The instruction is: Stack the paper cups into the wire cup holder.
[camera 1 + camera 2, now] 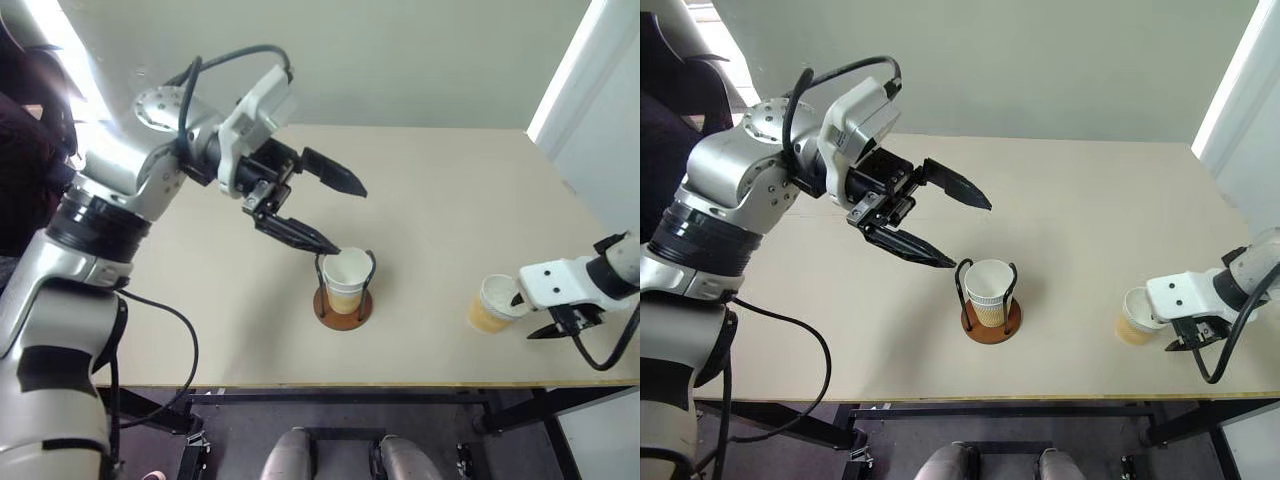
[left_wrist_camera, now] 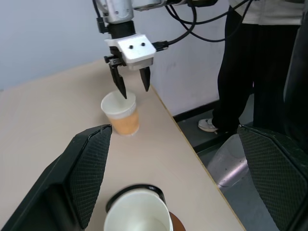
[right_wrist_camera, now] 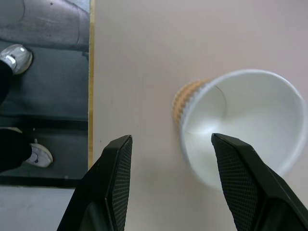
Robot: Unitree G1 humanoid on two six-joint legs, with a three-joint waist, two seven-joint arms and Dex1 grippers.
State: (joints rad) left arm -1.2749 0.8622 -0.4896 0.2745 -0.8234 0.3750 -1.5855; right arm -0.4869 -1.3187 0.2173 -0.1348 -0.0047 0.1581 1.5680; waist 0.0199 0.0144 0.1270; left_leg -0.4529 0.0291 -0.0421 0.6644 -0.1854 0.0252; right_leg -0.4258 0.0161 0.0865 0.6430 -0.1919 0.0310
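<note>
One paper cup (image 1: 346, 275) stands upright in the wire cup holder (image 1: 326, 309), its dark loops rising at both sides of the cup. My left gripper (image 1: 348, 220) hovers open just above and to the left of it, holding nothing. A second paper cup (image 1: 490, 305) stands loose near the table's front right edge. My right gripper (image 3: 171, 139) points down over that cup with its jaws apart. They straddle the cup's near wall, one finger (image 2: 119, 87) over the white mouth and the other outside it, with no visible squeeze on the cup.
The beige table (image 1: 450, 200) ends just right of and in front of the loose cup. A person in black trousers (image 2: 240, 57) stands on the floor beyond that edge. A white wall runs behind the table.
</note>
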